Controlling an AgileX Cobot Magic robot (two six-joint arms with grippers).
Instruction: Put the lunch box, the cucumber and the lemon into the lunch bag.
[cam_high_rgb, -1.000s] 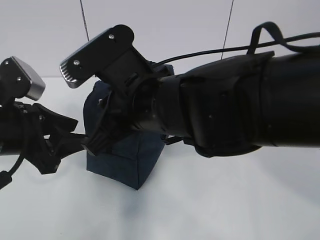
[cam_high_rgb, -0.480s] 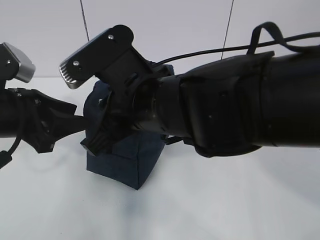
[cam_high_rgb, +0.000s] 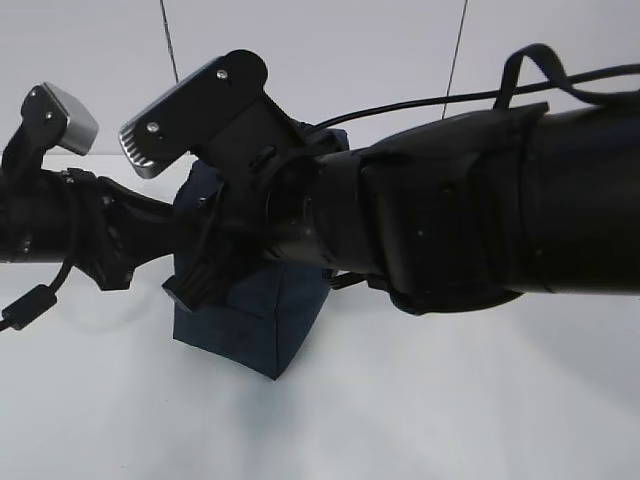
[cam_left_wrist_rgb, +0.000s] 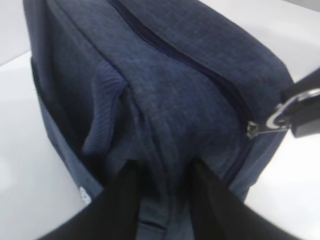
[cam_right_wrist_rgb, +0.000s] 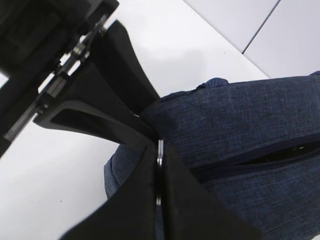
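Observation:
The dark navy lunch bag (cam_high_rgb: 250, 330) stands on the white table, mostly hidden behind both arms. In the left wrist view it (cam_left_wrist_rgb: 165, 75) fills the frame, its zipper running along the top to the silver ring pull (cam_left_wrist_rgb: 277, 117). My left gripper (cam_left_wrist_rgb: 162, 182) is closing on a bunched fold of fabric at the bag's near end; it sits at the bag's left side (cam_high_rgb: 185, 235). My right gripper (cam_right_wrist_rgb: 159, 150) is shut on the ring pull (cam_right_wrist_rgb: 159, 145), over the bag (cam_right_wrist_rgb: 250, 115). The lunch box, cucumber and lemon are out of view.
The white table (cam_high_rgb: 450, 400) surrounds the bag. My bulky right arm (cam_high_rgb: 480, 220) crosses the exterior view and blocks most of the scene behind it. A white wall with thin seams stands at the back.
My left arm has moved right and up to the bag's left end, and its fingers are now closing on the fabric. The right arm and the bag have stayed put.

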